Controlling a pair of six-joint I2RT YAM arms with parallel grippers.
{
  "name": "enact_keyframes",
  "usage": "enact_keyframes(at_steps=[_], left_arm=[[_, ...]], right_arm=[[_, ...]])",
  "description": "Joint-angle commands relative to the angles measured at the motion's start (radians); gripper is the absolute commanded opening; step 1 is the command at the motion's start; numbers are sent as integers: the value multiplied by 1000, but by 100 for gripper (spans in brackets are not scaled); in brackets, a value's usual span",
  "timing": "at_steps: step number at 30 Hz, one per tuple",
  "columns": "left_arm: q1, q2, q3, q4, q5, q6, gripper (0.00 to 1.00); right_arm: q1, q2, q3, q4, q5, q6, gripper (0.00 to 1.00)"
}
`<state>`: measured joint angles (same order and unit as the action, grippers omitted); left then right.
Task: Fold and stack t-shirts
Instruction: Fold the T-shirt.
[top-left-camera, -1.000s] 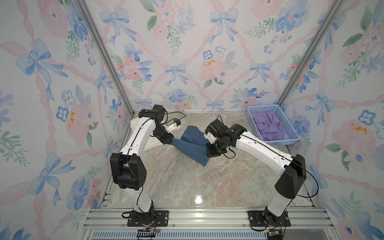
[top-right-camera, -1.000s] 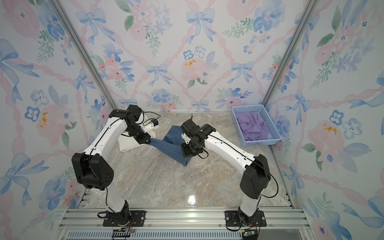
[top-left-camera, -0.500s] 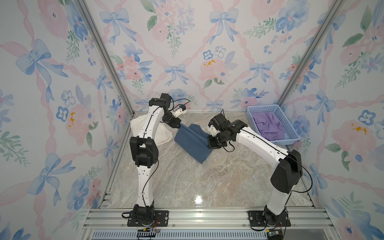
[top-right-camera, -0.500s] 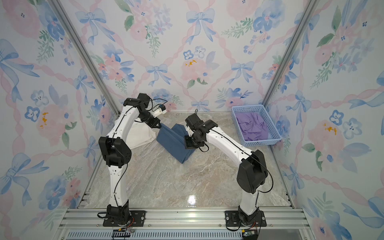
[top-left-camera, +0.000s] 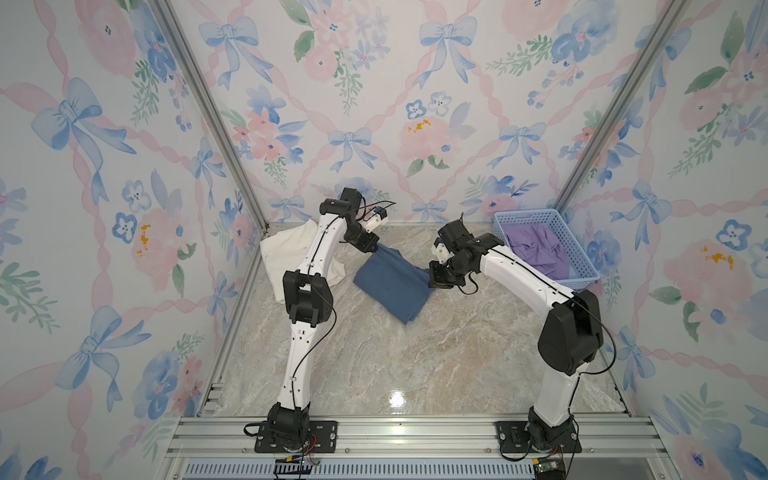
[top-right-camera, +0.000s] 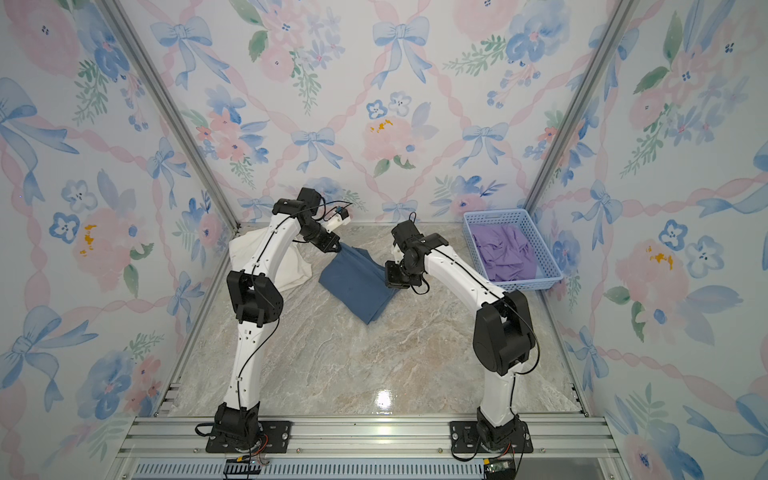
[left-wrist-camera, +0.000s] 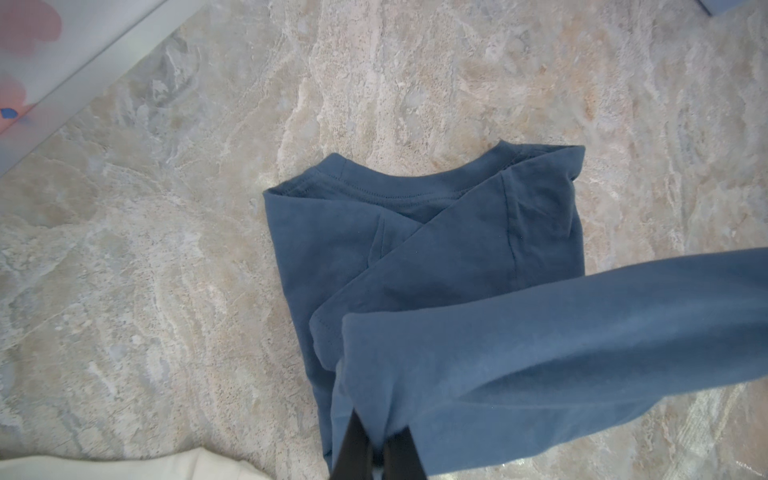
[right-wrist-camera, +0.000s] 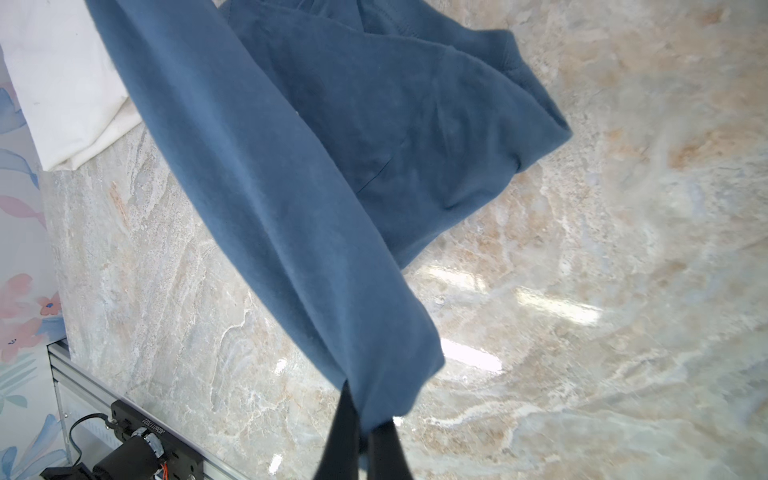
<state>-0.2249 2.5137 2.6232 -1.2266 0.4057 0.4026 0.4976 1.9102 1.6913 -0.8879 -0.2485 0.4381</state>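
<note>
I lifted the blue shirt (top-left-camera: 390, 286) edge backward, left gripper (top-left-camera: 375, 248) and right gripper (top-left-camera: 429, 277) clenched on it, ready to fold.

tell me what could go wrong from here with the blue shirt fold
1. The left jaws and right jaws each pinch only a small bit of the blue t-shirt's raised edge; it might slip out mid-fold and land crooked.
2. The tucked sleeves underneath lie loose on the table, so pulling the raised half could drag them open.
3. The cream t-shirt lies close under the left arm, which might snag it.
</note>
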Motion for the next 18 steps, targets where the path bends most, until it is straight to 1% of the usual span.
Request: enact_keyframes(at_steps=[1, 4, 5, 7, 8, 10, 14, 15, 17, 18], left_arm=[[7, 44, 30, 96, -18, -65, 0], [7, 65, 28, 159, -18, -103, 0], [6, 73, 29, 180, -14, -113, 0], [4, 88, 28, 223, -19, -137, 0], [4, 96, 29, 246, -21, -152, 1], [2, 111, 29, 285, -28, -181, 5], [-1, 132, 30, 334, -49, -229, 12], [-1, 134, 30, 342, -54, -240, 17], [0, 133, 28, 352, -63, -258, 20], [-1, 130, 28, 359, -74, -268, 24]], right_arm=[[-35, 68, -7, 1, -29, 26, 0], [-59, 132, 26, 29, -37, 37, 1], [-66, 150, 47, 38, -31, 42, 6], [-77, 187, 81, 52, 2, 50, 21], [-82, 201, 90, 64, 14, 60, 26], [-72, 198, 86, 96, 93, 70, 32], [10, 119, 33, 164, 267, 50, 37], [34, 93, 14, 179, 308, 46, 37], [80, 41, -27, 216, 367, 29, 38], [103, 17, -41, 222, 405, 22, 38]])
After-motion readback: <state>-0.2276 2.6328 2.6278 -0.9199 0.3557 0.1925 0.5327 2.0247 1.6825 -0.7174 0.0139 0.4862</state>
